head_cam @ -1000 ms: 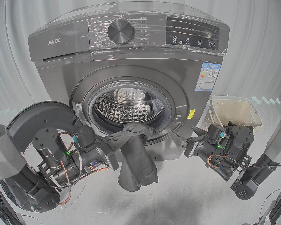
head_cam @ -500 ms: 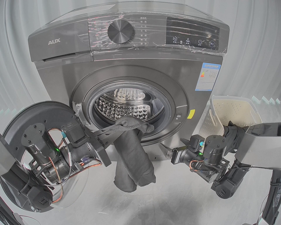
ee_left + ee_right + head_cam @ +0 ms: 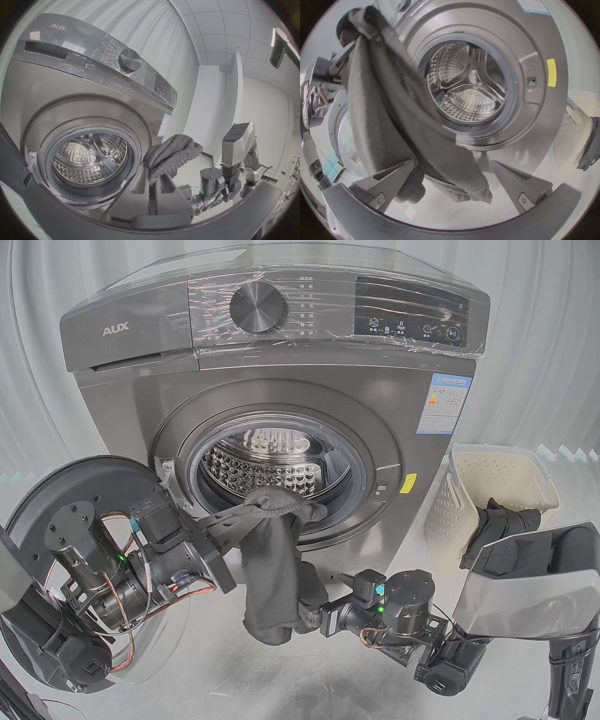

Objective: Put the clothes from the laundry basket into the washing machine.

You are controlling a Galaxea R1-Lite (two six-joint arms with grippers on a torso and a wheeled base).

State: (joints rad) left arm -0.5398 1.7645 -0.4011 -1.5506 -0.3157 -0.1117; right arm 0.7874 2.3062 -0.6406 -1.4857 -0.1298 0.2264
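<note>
A dark grey garment (image 3: pixel 275 571) hangs in front of the washing machine's open drum (image 3: pixel 275 465), its top bunched at the lower door rim. My left gripper (image 3: pixel 240 517) is shut on that top; in the left wrist view, the gripper (image 3: pixel 153 187) pinches the cloth (image 3: pixel 173 154). My right gripper (image 3: pixel 310 610) sits low near the floor at the garment's bottom end. It is open, and the hanging cloth (image 3: pixel 393 125) falls between its fingers (image 3: pixel 393 175). The laundry basket (image 3: pixel 500 474) stands right of the machine with a black garment (image 3: pixel 500 527) draped over its rim.
The machine's round door (image 3: pixel 81 490) is swung open to the left, behind my left arm. The drum (image 3: pixel 468 90) holds no clothes that I can see. Pale floor lies bare in front of the machine. White curtains hang behind.
My right arm swung from beside the basket down and left to the bottom of the hanging garment. The left gripper shifted slightly left with the garment, then held still.
</note>
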